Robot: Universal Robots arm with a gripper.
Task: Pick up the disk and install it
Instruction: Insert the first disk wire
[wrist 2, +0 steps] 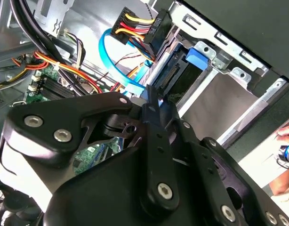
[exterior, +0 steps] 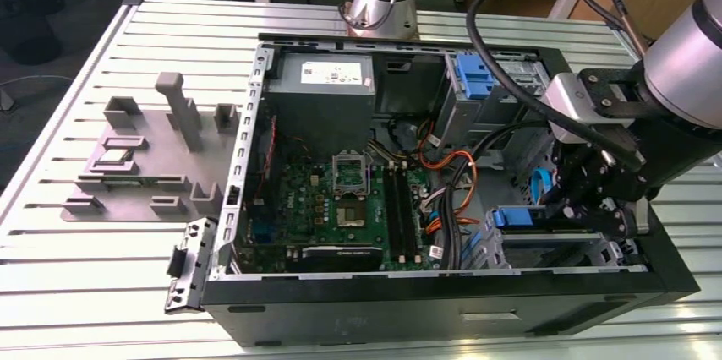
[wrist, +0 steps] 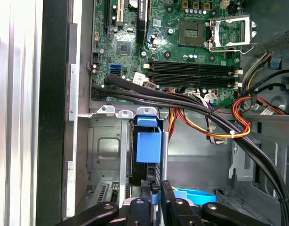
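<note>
Lying open on one slatted metal surface [exterior: 113, 292]: one computer case [exterior: 451, 301], side panel off.

Inside the case: one green motherboard [exterior: 338, 208]; on it one processor socket [wrist: 229, 30] and four black memory slots [wrist: 194, 73] side by side. In a rear corner of the case, one grey power supply [exterior: 324, 81]; next to that, along the same case wall, one tall blue bracket [exterior: 479, 81]. Across the case interior, one bundle of red, yellow and orange wires [wrist: 238, 117] and one flat blue cable [wrist 2: 109, 56].

Outside the case, just beside its rear wall, on the surface: one grey fixture block [exterior: 147, 157] with several upright posts.

Reaching into the case's front corner: one arm with one black tool [wrist: 155, 188], also seen in the exterior view [exterior: 570, 216] and in the second wrist view [wrist 2: 151, 101].

One disk [wrist: 148, 146], standing on edge in the metal drive bay at that front corner of the case, blue frame [exterior: 525, 218] toward the case opening.

Tool fingers [wrist: 165, 188] drawn nearly together, pinched on the blue edge of the disk.

Beyond the case's outer wall, in the second wrist view: one hand [wrist 2: 288, 134] of a person.
</note>
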